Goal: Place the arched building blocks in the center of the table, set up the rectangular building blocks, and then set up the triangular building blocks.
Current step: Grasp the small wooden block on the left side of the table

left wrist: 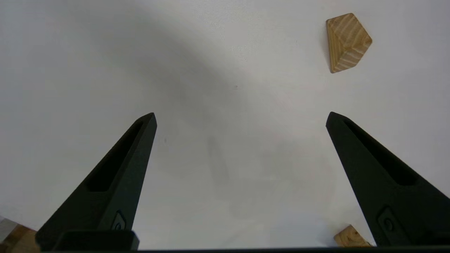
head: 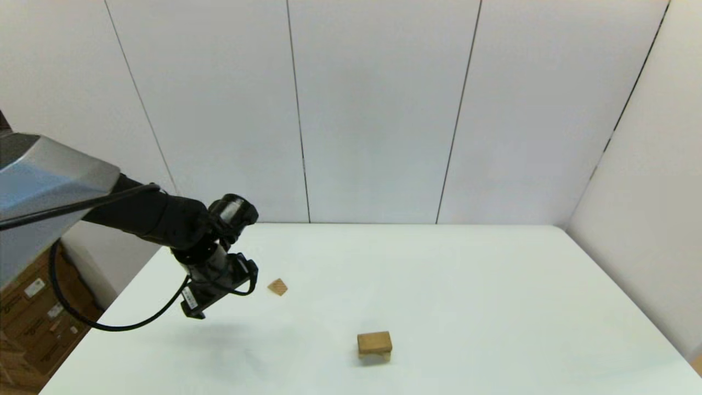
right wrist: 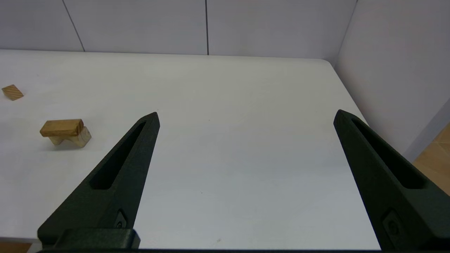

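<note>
The left gripper (left wrist: 240,117) hung spread wide and empty above the white table (head: 466,285), near the small striped wooden wedge (head: 278,287). The thin tan slab (head: 374,342) apparently lay atop the pale arched block (head: 376,356) near the table's front middle. The right gripper (right wrist: 246,116) gaped wide, empty.

A: Where does the stack sit in the head view?
B: Low, just right of the frame's centre. The rectangular block (head: 374,342) lies flat on top of the arched block (head: 376,355), which rests on the tabletop (head: 466,285).
A: And the triangular block (head: 278,286)?
B: Up and to the left of the stack, well apart from it, alone on the tabletop.
A: The left end effector (head: 193,314)?
B: At the left of the frame, left of the triangular block and near it, above the tabletop, holding nothing.
A: The right end effector (right wrist: 246,116)?
B: Seen only in its own wrist view, with the stack far off at the frame's left.
</note>
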